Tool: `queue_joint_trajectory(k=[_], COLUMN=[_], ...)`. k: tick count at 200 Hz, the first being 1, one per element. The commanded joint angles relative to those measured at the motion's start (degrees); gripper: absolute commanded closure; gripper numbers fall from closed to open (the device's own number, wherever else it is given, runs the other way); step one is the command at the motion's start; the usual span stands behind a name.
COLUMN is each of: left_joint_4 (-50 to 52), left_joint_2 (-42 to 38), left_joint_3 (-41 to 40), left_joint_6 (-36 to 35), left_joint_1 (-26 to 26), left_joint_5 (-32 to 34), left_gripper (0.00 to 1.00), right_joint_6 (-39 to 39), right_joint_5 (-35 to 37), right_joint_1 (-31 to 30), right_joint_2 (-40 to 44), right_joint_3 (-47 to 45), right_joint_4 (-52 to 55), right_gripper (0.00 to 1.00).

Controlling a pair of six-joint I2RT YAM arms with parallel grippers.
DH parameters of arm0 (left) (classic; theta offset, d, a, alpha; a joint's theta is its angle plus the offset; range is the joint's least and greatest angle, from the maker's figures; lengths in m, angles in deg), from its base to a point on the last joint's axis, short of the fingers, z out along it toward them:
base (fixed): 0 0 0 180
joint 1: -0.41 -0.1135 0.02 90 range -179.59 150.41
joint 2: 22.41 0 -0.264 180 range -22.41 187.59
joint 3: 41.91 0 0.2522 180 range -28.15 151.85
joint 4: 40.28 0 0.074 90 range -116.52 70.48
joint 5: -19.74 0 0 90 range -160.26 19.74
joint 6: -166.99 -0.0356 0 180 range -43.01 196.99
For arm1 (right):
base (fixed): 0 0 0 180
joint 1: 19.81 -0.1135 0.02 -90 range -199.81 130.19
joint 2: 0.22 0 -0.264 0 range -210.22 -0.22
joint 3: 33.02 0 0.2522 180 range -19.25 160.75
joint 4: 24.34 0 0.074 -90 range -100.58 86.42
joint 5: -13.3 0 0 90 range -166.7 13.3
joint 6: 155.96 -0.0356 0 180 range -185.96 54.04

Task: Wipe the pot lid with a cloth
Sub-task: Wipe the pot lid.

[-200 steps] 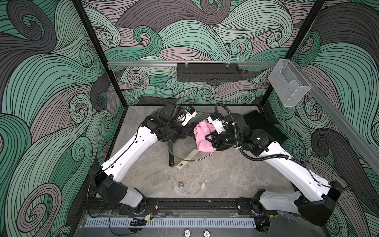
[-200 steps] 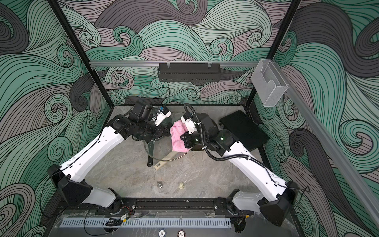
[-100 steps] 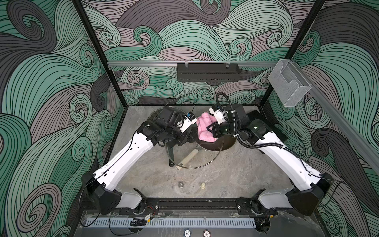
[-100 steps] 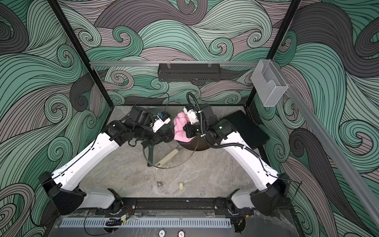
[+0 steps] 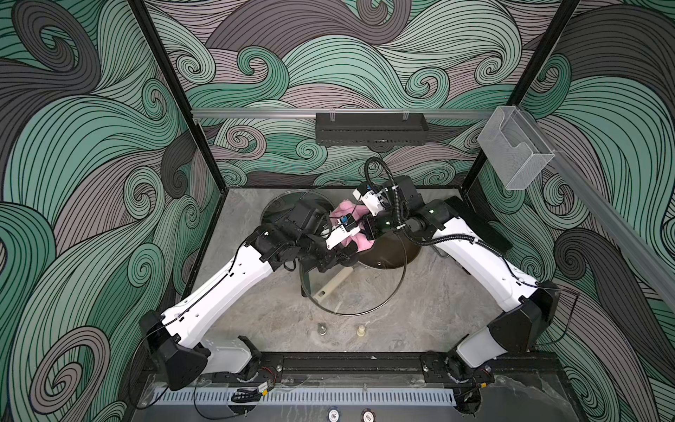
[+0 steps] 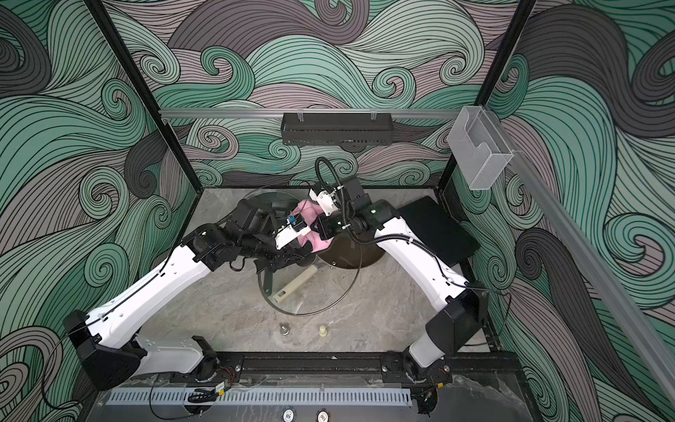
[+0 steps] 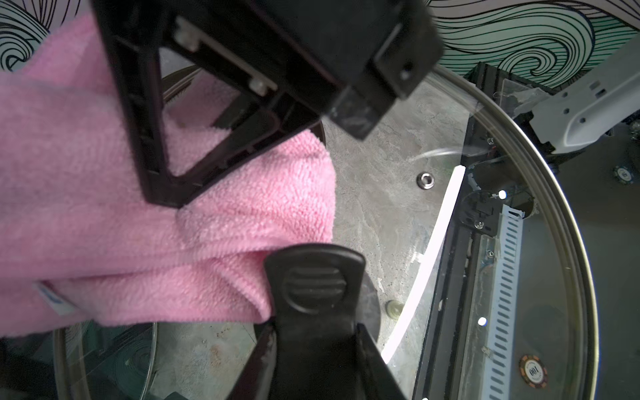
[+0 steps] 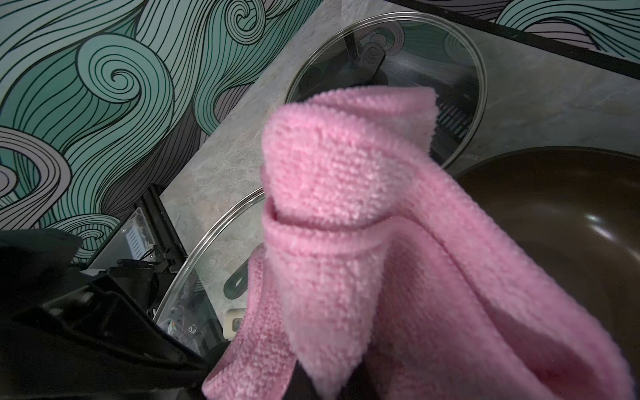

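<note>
While left pincer point(image 5: 338, 257) grips pot lid point(image 5: 359, 292) by its handle point(image 7: 313, 287), tilted above tabletop point(image 5: 438, 310), right pincer point(image 7: 169, 194) is clamped on cloth point(image 8: 346, 225), pressed to glass beside handle; wiping underway, prob. most of lid unwiped.

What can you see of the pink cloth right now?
The pink microfibre cloth is soft with a looped pile, bunched into rolled folds, with a small tag at one edge. The right gripper is shut on it, holding it at the raised glass lid, beside the lid's black handle.
</note>
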Motion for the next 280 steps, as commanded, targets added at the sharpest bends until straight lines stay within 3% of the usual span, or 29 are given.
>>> queue_joint_trajectory(k=[1, 84, 125, 167, 228, 280], left_joint_4=[-8.64, -8.77, -8.94, -7.68, -4.55, 0.63], left_joint_2=[-2.67, -1.57, -1.66, -1.07, 4.63, 13.57], left_joint_3=[2.48, 3.48, 3.53, 4.35, 11.12, 22.56], left_joint_6=[-2.01, -2.89, -2.64, -0.84, 1.98, 5.17], left_joint_1=[0.55, 1.26, 1.34, 1.32, 1.26, 1.21], left_joint_5=[-1.31, 1.33, 2.49, 7.87, 17.83, 19.83], left_gripper=[1.0, 1.0, 1.0, 1.0, 1.0, 1.0], right_joint_6=[3.03, 7.99, 5.79, 2.43, -0.45, -4.34], right_joint_5=[-4.97, -8.81, -3.1, 2.04, 7.24, 10.62], right_joint_1=[-0.9, -3.38, -3.04, -0.19, 4.05, 4.21], right_joint_2=[-0.63, -2.58, -3.52, -2.64, 4.14, 13.19], right_joint_3=[1.55, 2.44, 2.95, 2.8, -3.76, -11.89], right_joint_4=[-1.16, 2.98, 3.09, 2.98, 2.2, 1.12], right_gripper=[1.0, 1.0, 1.0, 1.0, 1.0, 1.0])
